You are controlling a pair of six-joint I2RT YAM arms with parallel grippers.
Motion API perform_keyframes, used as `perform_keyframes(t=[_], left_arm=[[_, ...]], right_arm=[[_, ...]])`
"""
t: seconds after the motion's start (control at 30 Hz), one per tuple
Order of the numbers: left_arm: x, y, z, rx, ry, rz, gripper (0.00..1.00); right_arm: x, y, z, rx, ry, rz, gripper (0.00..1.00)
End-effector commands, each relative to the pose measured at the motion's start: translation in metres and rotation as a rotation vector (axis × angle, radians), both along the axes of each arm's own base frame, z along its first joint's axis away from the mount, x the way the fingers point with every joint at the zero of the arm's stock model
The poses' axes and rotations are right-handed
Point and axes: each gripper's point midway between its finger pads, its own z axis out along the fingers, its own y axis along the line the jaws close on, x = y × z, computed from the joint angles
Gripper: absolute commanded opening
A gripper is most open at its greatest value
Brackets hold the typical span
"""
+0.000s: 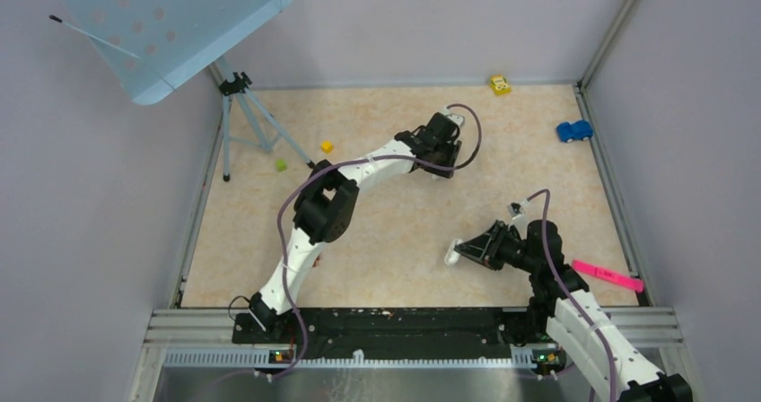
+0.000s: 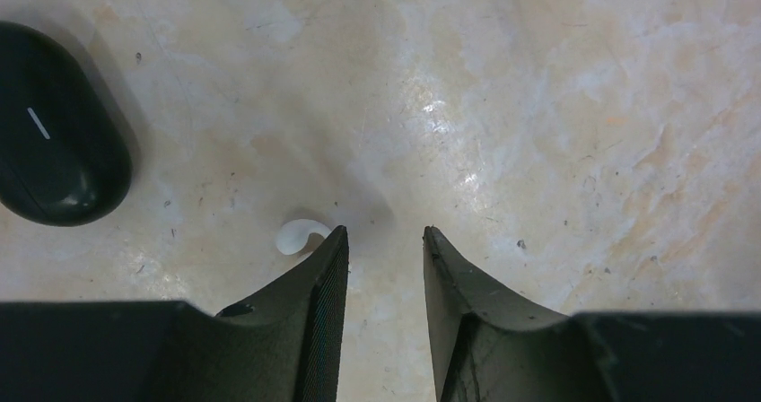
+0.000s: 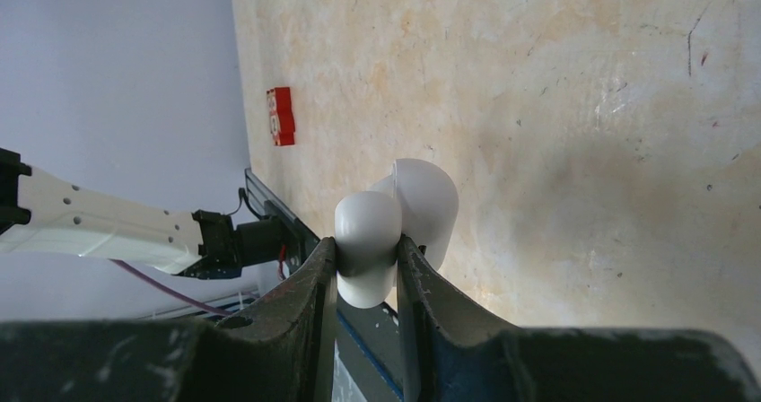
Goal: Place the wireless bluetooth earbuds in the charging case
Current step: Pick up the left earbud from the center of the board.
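The right end effector (image 3: pixel 366 243) is clamping the case (image 3: pixel 422 205), likely to present it, while the left end effector (image 2: pixel 384 233), jaws apart, is hovering just beside an earbud (image 2: pixel 299 236).

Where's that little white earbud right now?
In the left wrist view, the white earbud lies on the tabletop just outside the fingers of the left end effector, between one fingertip and a black oval case.

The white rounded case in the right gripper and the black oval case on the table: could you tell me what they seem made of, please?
White rounded case: likely hard plastic, smooth satin finish; soft even shading, no grain. Black oval case: probably plastic too, semi-gloss; faint sheen along its edge.
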Motion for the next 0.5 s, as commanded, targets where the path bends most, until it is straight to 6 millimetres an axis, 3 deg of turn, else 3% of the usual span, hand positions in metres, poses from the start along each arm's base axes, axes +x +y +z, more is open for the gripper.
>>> perform_keyframes(t=[0.0, 0.47], left_arm=[[0.005, -0.002, 0.01, -0.001, -0.024, 0.012, 0.41], [0.008, 0.018, -0.005, 0.084, -0.054, 0.053, 0.42]], right_arm=[[0.008, 0.002, 0.021, 0.022, -0.077, 0.008, 0.0], [0.01, 0.004, 0.023, 0.034, -0.094, 0.014, 0.0]])
